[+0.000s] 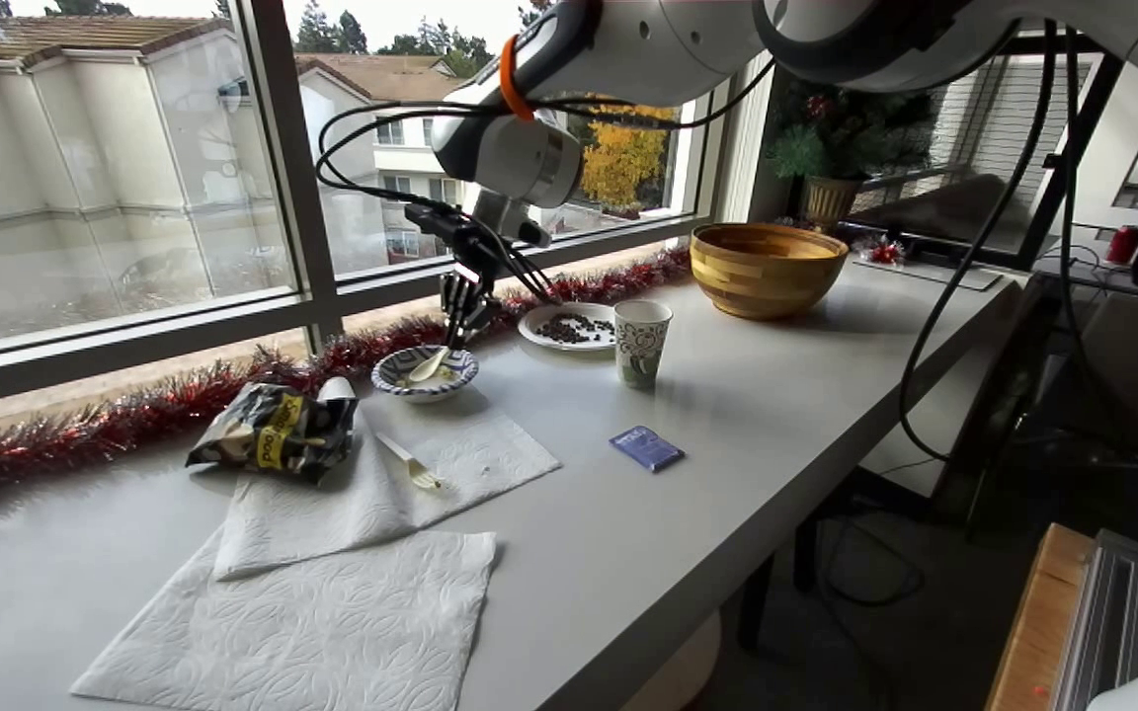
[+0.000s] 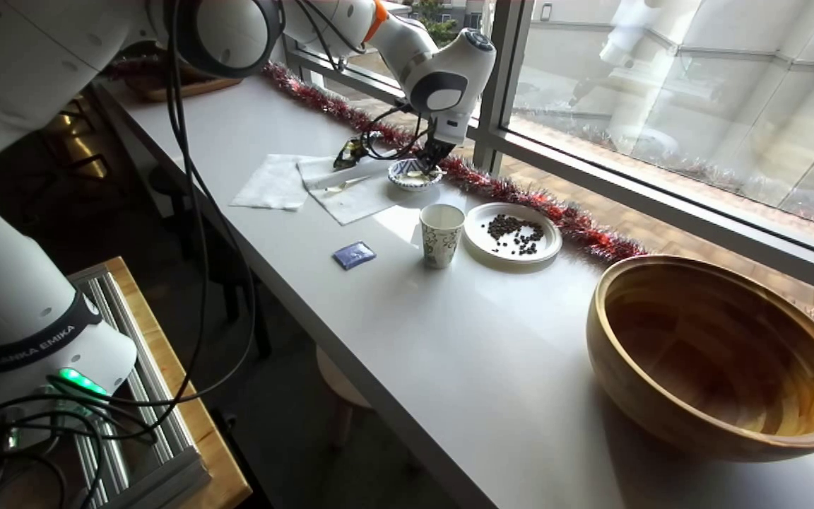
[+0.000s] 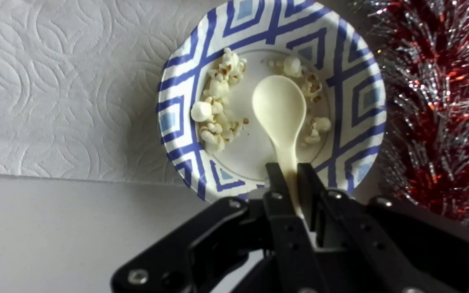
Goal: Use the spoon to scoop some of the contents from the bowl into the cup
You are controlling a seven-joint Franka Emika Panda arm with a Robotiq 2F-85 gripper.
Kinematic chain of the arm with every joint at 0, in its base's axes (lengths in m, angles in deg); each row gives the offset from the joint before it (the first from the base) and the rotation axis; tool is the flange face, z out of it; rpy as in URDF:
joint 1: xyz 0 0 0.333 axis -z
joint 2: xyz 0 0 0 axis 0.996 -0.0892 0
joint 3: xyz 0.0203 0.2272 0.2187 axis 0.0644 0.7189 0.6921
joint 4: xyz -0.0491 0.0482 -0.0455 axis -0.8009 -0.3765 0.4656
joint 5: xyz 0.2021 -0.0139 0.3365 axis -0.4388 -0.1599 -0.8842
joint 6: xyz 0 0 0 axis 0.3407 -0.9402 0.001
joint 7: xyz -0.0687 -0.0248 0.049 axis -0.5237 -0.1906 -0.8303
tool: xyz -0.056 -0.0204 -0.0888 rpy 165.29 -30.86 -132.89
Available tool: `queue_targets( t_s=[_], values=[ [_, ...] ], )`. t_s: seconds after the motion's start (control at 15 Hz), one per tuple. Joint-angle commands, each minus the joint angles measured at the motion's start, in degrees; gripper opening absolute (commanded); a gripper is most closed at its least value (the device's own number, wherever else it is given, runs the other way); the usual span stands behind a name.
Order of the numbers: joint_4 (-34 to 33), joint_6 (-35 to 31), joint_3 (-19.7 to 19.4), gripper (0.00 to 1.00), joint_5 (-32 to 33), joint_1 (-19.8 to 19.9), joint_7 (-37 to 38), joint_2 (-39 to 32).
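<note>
Now the gripper [image 3: 290, 171] pinches the spoon [image 3: 280, 108] in the bowl [image 3: 350, 134]; pushing hard could slide the bowl or flick popcorn [image 3: 218, 88] over its rim.

Office, home or lab, unclear which: a long pale-grey counter [image 1: 747, 425], backed by red-and-silver tinsel garland [image 1: 174, 408], runs along large grey-framed windows [image 1: 283, 148] overlooking tile-roofed buildings [image 1: 65, 138]; beside the counter stands a white robot arm [image 2: 22, 283] on an aluminium-railed wooden base [image 2: 163, 353].
</note>
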Motion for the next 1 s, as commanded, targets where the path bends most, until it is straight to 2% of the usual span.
queue_targets(
  t_s=[0.0,0.47,0.93],
  values=[
    [-0.6,-4.0,-1.5,0.03,2.8,-1.5,0.9,-0.5],
    [-0.9,-6.7,-4.0,0.03,7.9,-4.0,2.2,-0.4],
    [-1.6,-9.1,-4.1,0.03,9.2,-5.3,2.1,-1.2]
  ],
)
